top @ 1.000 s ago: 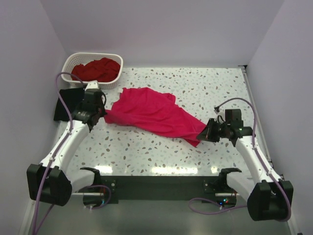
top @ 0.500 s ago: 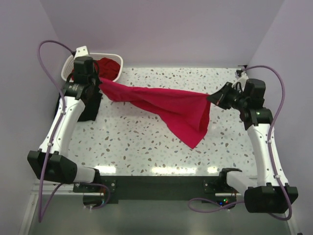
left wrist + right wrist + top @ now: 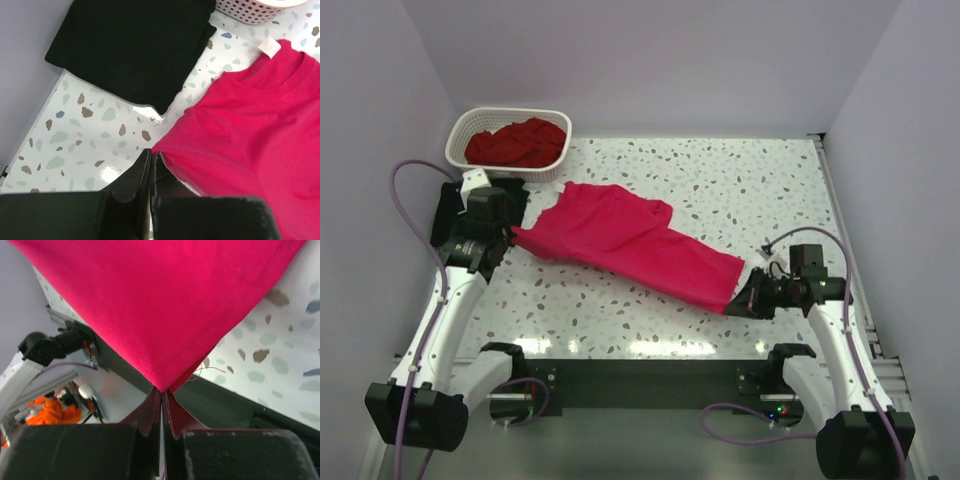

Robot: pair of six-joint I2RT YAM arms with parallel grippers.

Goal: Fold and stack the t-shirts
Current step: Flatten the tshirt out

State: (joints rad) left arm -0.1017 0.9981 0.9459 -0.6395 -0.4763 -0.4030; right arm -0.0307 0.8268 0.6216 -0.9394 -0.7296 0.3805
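The bright pinkish-red t-shirt (image 3: 630, 245) is stretched over the table from upper left to lower right. My left gripper (image 3: 513, 238) is shut on its left corner by the sleeve, seen in the left wrist view (image 3: 151, 156) next to the collar and white tag (image 3: 270, 46). My right gripper (image 3: 738, 302) is shut on the shirt's lower right corner (image 3: 162, 387), near the table's front edge. A black t-shirt (image 3: 135, 45) lies folded at the far left (image 3: 448, 215), under my left arm. A darker red t-shirt (image 3: 518, 142) lies crumpled in the basket.
A white lattice basket (image 3: 460, 135) stands at the back left corner. White walls close in on the left, back and right. A dark strip with the arm bases (image 3: 650, 375) runs along the near edge.
Both grippers came down and toward the front with the shirt. It hung stretched in the air between them half a second ago and now lies partly on the table, its near edge still held up.
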